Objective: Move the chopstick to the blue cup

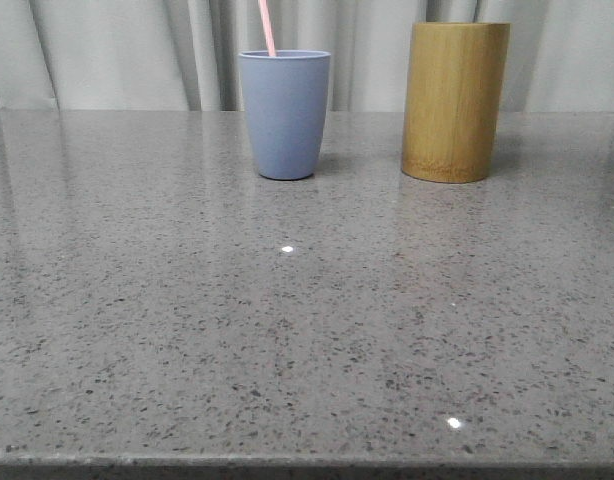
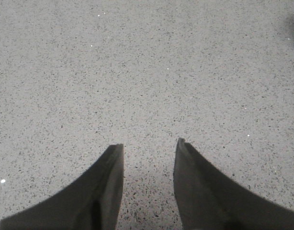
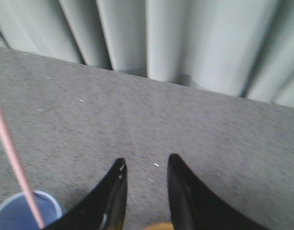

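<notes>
Chopstick (image 1: pixel 268 28) is already standing inside the blue cup (image 1: pixel 284 114), leaning against its rim and poking above it, so the transfer is looking finished. Beside it the bamboo holder (image 1: pixel 455 101) is standing apart. The right gripper (image 3: pixel 146 165) is hovering by the bamboo holder with parted fingers, holding nothing. The left gripper (image 2: pixel 149 146) is hanging parted and empty over the bare table (image 1: pixel 287 340).
</notes>
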